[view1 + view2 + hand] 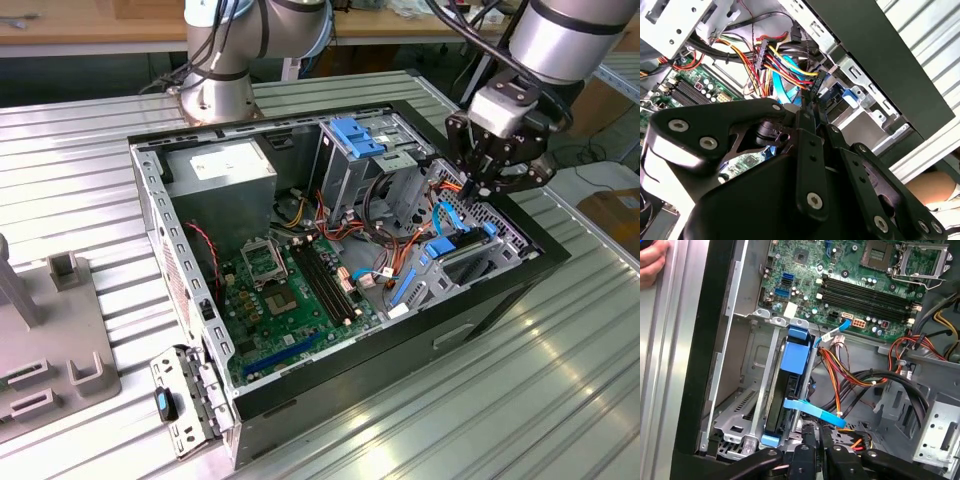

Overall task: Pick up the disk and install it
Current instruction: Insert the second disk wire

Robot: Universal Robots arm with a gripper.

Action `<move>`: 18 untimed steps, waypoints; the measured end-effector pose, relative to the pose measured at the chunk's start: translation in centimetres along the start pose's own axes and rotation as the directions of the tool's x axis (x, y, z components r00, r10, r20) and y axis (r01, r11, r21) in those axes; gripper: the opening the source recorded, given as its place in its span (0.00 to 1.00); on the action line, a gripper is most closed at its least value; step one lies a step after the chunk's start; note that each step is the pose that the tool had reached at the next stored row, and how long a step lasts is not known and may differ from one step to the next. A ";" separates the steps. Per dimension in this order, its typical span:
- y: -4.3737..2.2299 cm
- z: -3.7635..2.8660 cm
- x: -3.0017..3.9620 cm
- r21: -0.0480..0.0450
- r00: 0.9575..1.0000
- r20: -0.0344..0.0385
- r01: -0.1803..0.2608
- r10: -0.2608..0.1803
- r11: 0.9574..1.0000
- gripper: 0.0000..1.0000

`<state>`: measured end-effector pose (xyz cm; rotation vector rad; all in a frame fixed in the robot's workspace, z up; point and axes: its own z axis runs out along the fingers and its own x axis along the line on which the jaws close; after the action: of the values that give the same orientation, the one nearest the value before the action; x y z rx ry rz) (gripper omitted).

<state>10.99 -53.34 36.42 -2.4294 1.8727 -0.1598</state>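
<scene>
Ribbed metal table [560,400]; disk [790,385] seated edgewise in bay.

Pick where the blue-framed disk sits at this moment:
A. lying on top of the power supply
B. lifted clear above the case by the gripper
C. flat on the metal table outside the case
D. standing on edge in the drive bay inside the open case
D: in the first wrist view the disk stands on edge between the bay's metal rails inside the case, with the gripper just beside it.
</scene>
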 end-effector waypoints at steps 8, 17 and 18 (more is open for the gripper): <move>1.48 0.89 0.85 0.040 0.993 0.014 -0.114 0.113 0.993 0.16; 1.95 0.93 1.61 0.044 0.993 0.013 -0.121 0.120 0.992 0.16; 2.06 0.93 1.69 0.044 0.993 0.013 -0.121 0.120 0.992 0.16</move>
<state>9.55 -55.51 35.31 -2.2762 1.9824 -0.1796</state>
